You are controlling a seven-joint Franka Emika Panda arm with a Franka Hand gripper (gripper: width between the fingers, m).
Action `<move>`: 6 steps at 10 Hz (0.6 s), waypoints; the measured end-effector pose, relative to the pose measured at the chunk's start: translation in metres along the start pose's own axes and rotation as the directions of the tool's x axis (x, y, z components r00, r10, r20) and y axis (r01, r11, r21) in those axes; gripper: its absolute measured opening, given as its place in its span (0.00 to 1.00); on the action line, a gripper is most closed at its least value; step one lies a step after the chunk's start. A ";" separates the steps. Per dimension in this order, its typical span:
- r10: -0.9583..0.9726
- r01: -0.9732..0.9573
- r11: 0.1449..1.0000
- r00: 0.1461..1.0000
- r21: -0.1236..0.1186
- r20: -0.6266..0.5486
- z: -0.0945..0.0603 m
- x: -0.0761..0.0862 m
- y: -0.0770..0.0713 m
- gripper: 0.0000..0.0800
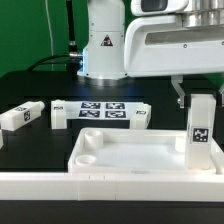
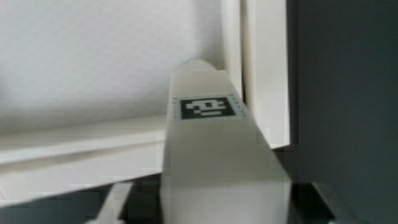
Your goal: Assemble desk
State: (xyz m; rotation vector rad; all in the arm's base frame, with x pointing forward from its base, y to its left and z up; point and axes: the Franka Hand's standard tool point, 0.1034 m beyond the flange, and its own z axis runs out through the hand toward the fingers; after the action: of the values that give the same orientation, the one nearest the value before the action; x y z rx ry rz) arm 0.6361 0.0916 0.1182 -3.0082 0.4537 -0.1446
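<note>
entry: leg [image 1: 200, 128], upright, long axis running vertical. gripper [image 1: 195, 100] is clamping its top end. i am holding it at the 2 o'clock corner of the desk top [image 1: 120, 150] in the exterior view, so the desk top is lying straight below. i am not seeing whether it is touching.

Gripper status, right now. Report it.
Gripper: closed, holding a white desk leg upright.
</note>
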 end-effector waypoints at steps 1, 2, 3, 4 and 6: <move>0.055 -0.055 0.998 0.998 -0.004 0.001 0.000 0.001 0.003 0.37; 0.105 -0.105 0.994 0.994 -0.007 0.002 0.000 0.001 0.005 0.37; 0.175 -0.175 0.984 0.984 -0.016 0.003 -0.001 0.002 0.008 0.37; 0.225 -0.225 0.974 0.974 -0.024 0.001 -0.001 0.002 0.012 0.37; 0.300 -0.300 0.953 0.954 -0.039 -0.007 -0.002 0.004 0.018 0.38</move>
State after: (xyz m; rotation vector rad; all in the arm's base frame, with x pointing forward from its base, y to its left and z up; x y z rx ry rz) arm 0.6346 0.0727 0.1184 -2.9292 0.9157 -0.1138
